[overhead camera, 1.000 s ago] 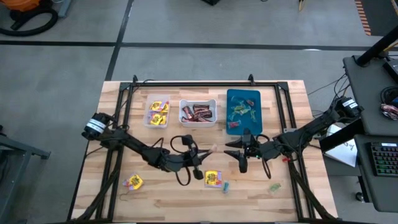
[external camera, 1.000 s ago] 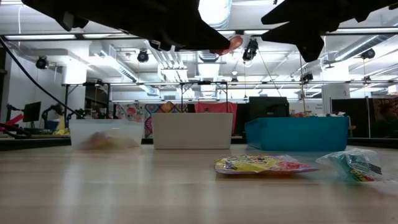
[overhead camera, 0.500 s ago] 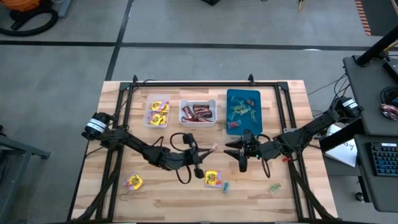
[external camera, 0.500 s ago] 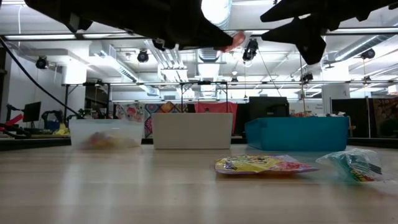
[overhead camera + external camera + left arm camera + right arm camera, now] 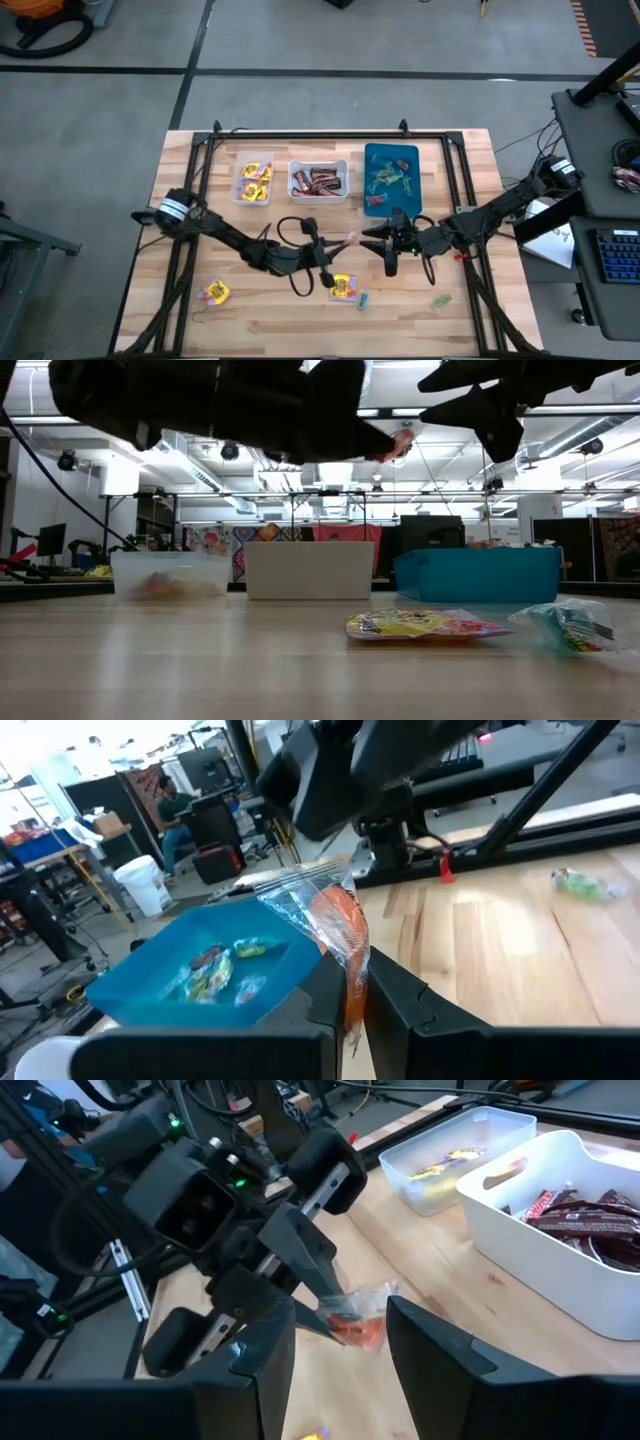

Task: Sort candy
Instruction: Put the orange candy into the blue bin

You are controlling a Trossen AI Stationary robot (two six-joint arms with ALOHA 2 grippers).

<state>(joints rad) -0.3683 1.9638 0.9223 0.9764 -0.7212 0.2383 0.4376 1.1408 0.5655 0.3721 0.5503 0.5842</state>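
Observation:
My left gripper (image 5: 340,244) reaches level over the table's middle, shut on a small orange-red candy (image 5: 342,932) in a clear wrapper. My right gripper (image 5: 368,240) faces it from the right, open. In the right wrist view the candy (image 5: 356,1326) shows just ahead of the gap between the right gripper's fingers (image 5: 335,1342); whether they touch it, I cannot tell. Loose candy lies on the table: two yellow packets (image 5: 343,287) (image 5: 213,292), a teal piece (image 5: 362,298) and a green piece (image 5: 441,299). My left gripper pinches the candy's clear wrapper (image 5: 350,982) between its two fingertips, coming level from the table's left. The orange-red sweet and the wrapper's free end (image 5: 300,885) stick out past the fingertips toward my right gripper. The candy is lifted clear of the table.
Three bins stand in a row at the far side: a clear bin (image 5: 254,166) with yellow packets, a white bin (image 5: 318,164) with dark brown-red bars, and a blue bin (image 5: 391,152) with small pieces. A black frame (image 5: 300,135) runs along the table's far edge and sides.
My left gripper has carried the candy a little toward the table's right, closer to my right gripper, and has sunk slightly, staying shut on it. My right gripper has kept its place and stayed open.

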